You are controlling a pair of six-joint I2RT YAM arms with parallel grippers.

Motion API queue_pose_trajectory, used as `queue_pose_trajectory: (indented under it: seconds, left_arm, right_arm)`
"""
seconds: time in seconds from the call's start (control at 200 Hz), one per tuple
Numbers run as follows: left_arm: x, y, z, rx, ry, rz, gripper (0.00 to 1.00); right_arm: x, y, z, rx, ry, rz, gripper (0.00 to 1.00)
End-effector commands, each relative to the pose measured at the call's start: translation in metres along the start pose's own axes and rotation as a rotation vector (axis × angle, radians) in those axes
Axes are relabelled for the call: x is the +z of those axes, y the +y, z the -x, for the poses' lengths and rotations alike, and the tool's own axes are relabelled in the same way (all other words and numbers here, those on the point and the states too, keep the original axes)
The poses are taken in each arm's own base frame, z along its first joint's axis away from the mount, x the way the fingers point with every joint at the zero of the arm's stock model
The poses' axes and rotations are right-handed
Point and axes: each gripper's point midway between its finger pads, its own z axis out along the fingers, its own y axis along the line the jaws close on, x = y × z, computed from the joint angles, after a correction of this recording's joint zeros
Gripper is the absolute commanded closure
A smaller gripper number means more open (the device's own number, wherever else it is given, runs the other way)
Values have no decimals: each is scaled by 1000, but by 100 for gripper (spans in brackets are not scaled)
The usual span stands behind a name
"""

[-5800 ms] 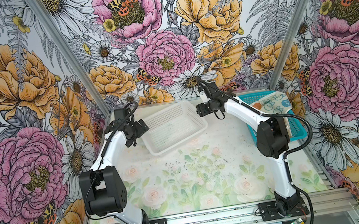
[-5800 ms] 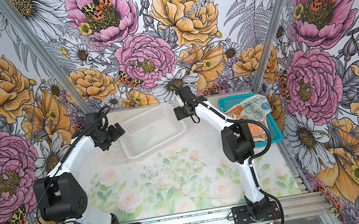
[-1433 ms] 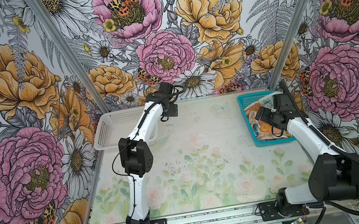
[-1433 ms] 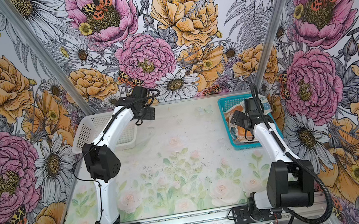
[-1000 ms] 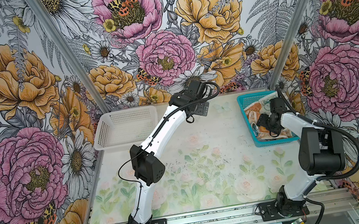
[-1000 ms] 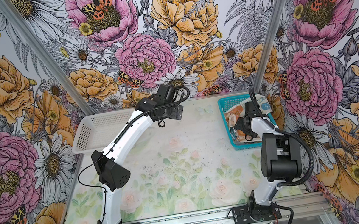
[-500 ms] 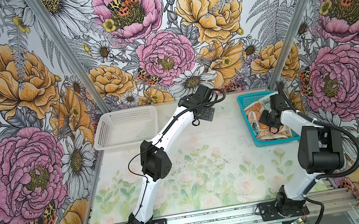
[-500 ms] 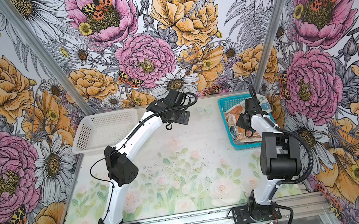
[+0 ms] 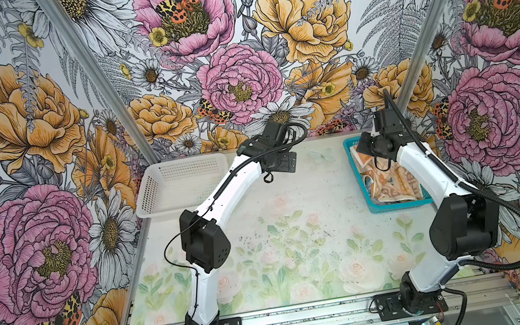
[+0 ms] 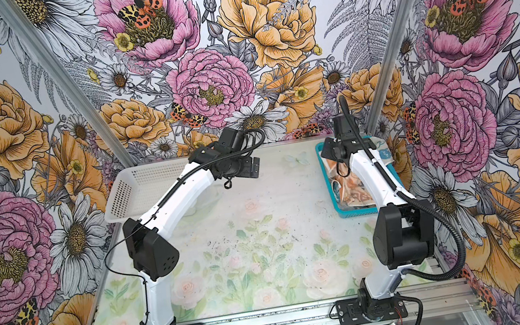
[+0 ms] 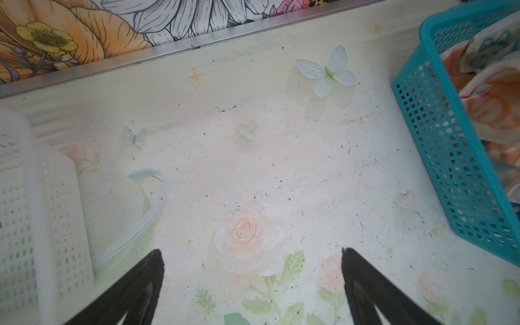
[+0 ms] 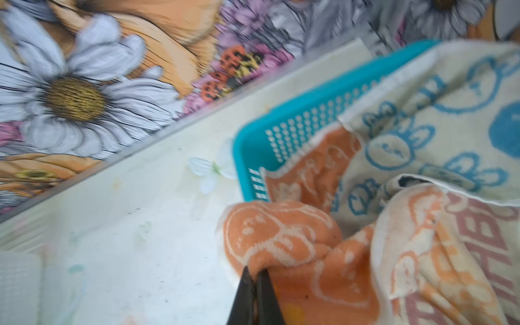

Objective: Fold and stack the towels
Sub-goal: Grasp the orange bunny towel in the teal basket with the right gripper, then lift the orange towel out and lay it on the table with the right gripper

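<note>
My right claw [image 12: 255, 274] is clenched on the orange towel [image 12: 284, 236].
Its bunched fold sits at my fingertips, by the teal basket's [image 12: 253, 140] far left corner, far right on the table [image 11: 253, 168]; my left claw [image 11: 251, 250] hangs spread wide, empty.

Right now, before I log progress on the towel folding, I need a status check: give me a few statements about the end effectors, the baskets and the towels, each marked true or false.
1. The right end effector is shut on the orange bunny-print towel. True.
2. The left end effector grips a towel. False: it is open and holds nothing, above the floral table mat.
3. The white perforated plastic basket holds a stack of folded towels. False: no towel shows in it.
4. The cream towel with blue bunny print rests in the teal perforated plastic basket. True.
</note>
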Motion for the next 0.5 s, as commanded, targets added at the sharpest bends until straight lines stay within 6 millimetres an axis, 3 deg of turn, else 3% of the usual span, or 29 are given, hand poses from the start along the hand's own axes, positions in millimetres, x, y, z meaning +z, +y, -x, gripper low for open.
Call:
queue_pose_trajectory:
  seconds: [0.0,0.105,0.18,0.24,0.305,0.35,0.42,0.495]
  left_arm:
    - [-53,21,36,-169,-170,-115,1]
    - [-74,53,32,-256,-223,-120,1]
    - [-86,76,26,-306,-251,-104,1]
    - [-94,90,21,-334,-268,-94,1]
    - [-100,101,16,-348,-277,-80,1]
    - [-103,107,14,-356,-281,-72,1]
    - [-103,113,10,-370,-279,-67,1]
    - [-98,114,6,-380,-264,-77,1]
  right_arm:
    - [-49,69,28,-77,-85,133,100]
    - [-87,160,28,-181,-110,325,100]
    - [-127,213,31,-251,-154,442,100]
    - [-157,244,33,-285,-191,520,100]
    - [-182,262,37,-293,-224,577,100]
    - [-188,265,40,-288,-235,591,100]
    - [-181,259,42,-281,-240,557,100]
    - [-157,242,39,-267,-211,489,100]
